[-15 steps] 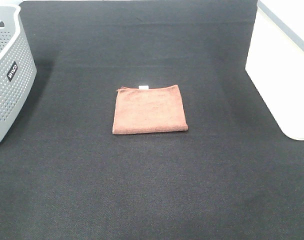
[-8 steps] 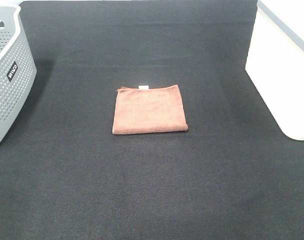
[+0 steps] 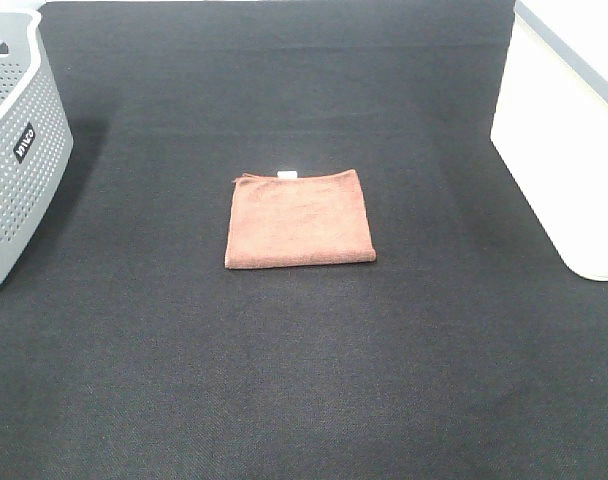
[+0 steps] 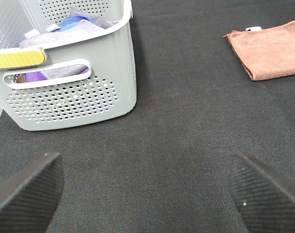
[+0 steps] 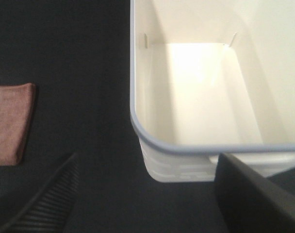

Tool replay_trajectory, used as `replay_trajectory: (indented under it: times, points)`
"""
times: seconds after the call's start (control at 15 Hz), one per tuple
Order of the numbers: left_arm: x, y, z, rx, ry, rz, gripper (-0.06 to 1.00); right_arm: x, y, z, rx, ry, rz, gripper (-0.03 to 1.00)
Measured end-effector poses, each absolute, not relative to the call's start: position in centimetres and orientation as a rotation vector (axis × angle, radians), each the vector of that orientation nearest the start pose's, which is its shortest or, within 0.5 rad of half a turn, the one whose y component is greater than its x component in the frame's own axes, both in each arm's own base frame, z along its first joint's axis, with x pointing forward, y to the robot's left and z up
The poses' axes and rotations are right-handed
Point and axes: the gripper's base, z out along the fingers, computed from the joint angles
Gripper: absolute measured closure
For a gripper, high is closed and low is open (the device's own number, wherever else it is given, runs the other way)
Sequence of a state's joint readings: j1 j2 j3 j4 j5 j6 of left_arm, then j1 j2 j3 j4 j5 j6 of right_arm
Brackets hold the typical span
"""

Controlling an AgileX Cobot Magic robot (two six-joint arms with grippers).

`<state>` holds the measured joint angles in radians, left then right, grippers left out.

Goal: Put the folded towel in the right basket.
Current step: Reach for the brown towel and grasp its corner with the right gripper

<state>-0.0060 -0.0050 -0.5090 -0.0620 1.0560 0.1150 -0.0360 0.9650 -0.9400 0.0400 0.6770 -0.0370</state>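
The black worktop (image 3: 304, 380) carries the white right basket (image 3: 564, 150) at its right edge, a grey basket (image 3: 14, 170) at its left and the folded towel (image 3: 299, 220) flat between them, well apart from both, while the left gripper (image 4: 145, 189) and right gripper (image 5: 147, 199) hover spread wide, empty.

One towel (image 3: 299, 219). Two baskets: a grey basket (image 3: 19, 160) and a white basket (image 3: 564, 150). Two grippers: a left gripper (image 4: 147, 187) and a right gripper (image 5: 147, 194), each showing two fingers (image 4: 31, 187). One worktop (image 3: 304, 380). Several cloths (image 4: 70, 24) lie in the grey basket, too heaped to count.
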Motion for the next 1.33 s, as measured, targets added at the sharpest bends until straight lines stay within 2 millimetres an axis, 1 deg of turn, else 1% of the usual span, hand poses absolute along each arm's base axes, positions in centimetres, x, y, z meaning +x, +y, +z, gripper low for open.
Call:
replay_trajectory:
  times: [0.07, 0.2, 0.27, 0.33, 0.53, 0.6, 0.67, 0.87, 1.0, 1.07, 1.13, 1.33]
  points:
    - [-0.7, -0.5, 28.0, 0.126, 2.02, -0.005, 0.07, 19.4, -0.5, 36.2, 0.019, 2.185, 0.004, 0.24]
    - [-0.7, -0.5, 28.0, 0.126, 2.02, -0.005, 0.07, 24.0, -0.2, 36.8, -0.024, 2.244, 0.053, 0.24]
    - [-0.7, -0.5, 28.0, 0.126, 2.02, -0.005, 0.07, 25.7, 0.0, 36.6, -0.045, 2.277, 0.079, 0.24]
    - [-0.7, -0.5, 28.0, 0.126, 2.02, -0.005, 0.07, 27.3, 0.2, 36.5, -0.059, 2.309, 0.121, 0.24]
    - [-0.7, -0.5, 28.0, 0.126, 2.02, -0.005, 0.07, 31.1, 1.0, 35.7, -0.09, 2.378, 0.199, 0.24]
    - [-0.7, -0.5, 28.0, 0.126, 2.02, -0.005, 0.07, 32.1, 1.9, 35.5, -0.134, 2.389, 0.205, 0.24]
    - [-0.7, -0.5, 28.0, 0.126, 2.02, -0.005, 0.07, 33.3, 3.9, 35.3, -0.22, 2.392, 0.218, 0.24]
    - [-0.7, -0.5, 28.0, 0.126, 2.02, -0.005, 0.07, 35.2, 8.4, 33.8, -0.368, 2.417, 0.272, 0.24]
    - [-0.7, -0.5, 28.0, 0.126, 2.02, -0.005, 0.07, 36.2, 11.0, 32.2, -0.447, 2.448, 0.301, 0.24]
    - [-0.7, -0.5, 28.0, 0.126, 2.02, -0.005, 0.07, 37.0, 12.6, 30.5, -0.479, 2.485, 0.331, 0.24]
    - [-0.7, -0.5, 28.0, 0.126, 2.02, -0.005, 0.07, 37.5, 13.4, 29.4, -0.481, 2.51, 0.36, 0.24]
    - [-0.7, -0.5, 28.0, 0.126, 2.02, -0.005, 0.07, 39.1, 14.6, 26.0, -0.442, 2.613, 0.465, 0.24]
